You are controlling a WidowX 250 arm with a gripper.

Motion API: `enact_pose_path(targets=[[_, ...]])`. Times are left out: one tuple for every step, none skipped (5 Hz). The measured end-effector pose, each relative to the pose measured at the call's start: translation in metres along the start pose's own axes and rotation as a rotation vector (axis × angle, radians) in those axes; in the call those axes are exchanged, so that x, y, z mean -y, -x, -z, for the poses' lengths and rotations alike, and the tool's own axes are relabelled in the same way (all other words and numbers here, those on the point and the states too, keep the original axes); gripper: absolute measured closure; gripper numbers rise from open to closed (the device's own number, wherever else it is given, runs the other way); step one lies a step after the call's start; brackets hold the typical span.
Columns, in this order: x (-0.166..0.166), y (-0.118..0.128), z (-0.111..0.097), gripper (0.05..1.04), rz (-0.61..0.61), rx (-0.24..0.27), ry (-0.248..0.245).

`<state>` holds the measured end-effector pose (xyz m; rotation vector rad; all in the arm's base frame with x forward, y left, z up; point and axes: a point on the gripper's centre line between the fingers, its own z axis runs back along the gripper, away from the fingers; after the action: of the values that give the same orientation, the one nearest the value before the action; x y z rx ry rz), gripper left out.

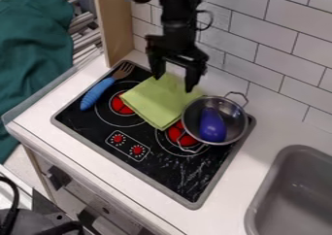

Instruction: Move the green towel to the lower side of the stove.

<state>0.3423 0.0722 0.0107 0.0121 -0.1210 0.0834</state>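
Wide apart, jaws at the green towel (156, 103).

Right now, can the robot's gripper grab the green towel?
Probably yes. The gripper hangs open right at the towel's wall-side end, and nothing seems to lie on top of the cloth. The metal pot is close on one side, so it might get bumped.

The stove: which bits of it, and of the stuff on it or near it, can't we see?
All in the camera view:
- The stove top under the green towel: covered by it.
- The stove under the pot: hidden by the pot.
- The rest of the sink: cut off by the right and bottom edges.
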Motion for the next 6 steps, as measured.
enact_pose_path(targets=[[-0.007, -0.001, 0.025, 0.077, 0.049, 0.011, 0.001], [-0.015, -0.008, 0.042, 0.077, 0.148, 0.048, -0.057], [-0.023, -0.011, 0.045, 0.077, 0.209, 0.084, -0.117], [-0.026, -0.002, 0.048, 0.077, 0.219, 0.09, -0.152], [-0.021, 0.008, 0.049, 0.077, 0.154, 0.1, -0.128], [-0.019, 0.022, 0.049, 0.077, 0.1, 0.046, -0.117]])
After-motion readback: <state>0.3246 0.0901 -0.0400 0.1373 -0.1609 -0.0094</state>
